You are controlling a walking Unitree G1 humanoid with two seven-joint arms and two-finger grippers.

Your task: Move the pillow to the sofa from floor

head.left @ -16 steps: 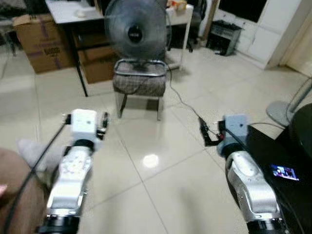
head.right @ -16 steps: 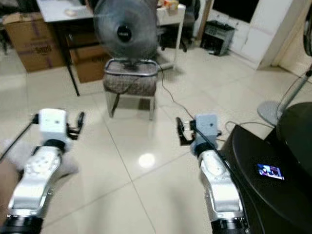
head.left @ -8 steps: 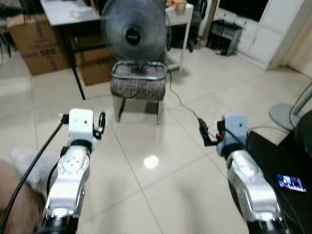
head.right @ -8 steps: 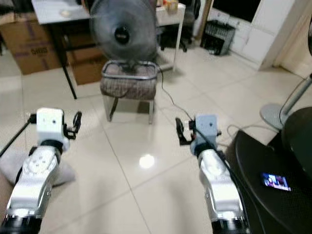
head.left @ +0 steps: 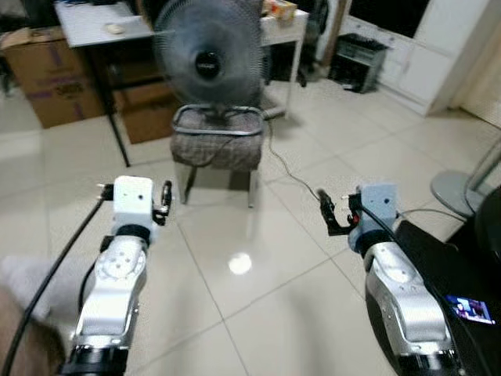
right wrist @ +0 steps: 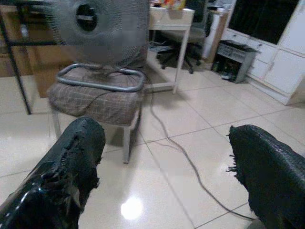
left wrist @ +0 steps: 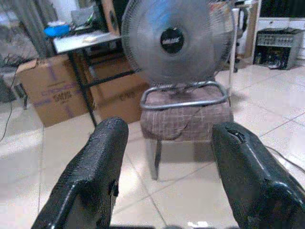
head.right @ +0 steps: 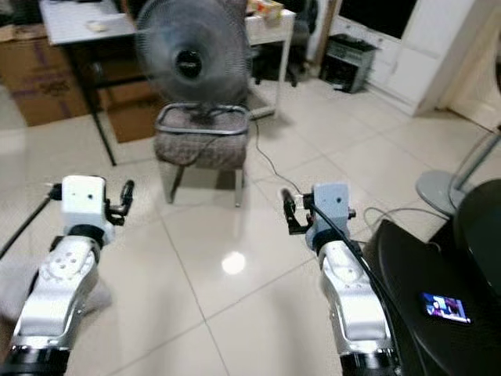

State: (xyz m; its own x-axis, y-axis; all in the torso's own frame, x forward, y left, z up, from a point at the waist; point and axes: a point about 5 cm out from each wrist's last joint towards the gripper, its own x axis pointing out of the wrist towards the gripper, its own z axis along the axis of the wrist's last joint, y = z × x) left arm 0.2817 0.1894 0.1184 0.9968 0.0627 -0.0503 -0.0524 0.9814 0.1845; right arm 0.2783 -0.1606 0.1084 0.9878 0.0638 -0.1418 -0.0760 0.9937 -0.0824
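White pillow (head.left: 27,276) lies on the floor left of the fan (head.left: 207,55); left gripper (left wrist: 167,157) and right gripper (right wrist: 167,157), jaws spread, must turn toward it.

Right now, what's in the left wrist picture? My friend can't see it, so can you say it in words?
The left pincer is held open, its two black fingers spread wide with nothing between them. Beyond them a big round fan stands on a padded stool on a shiny tiled floor, with cardboard boxes under a table behind.
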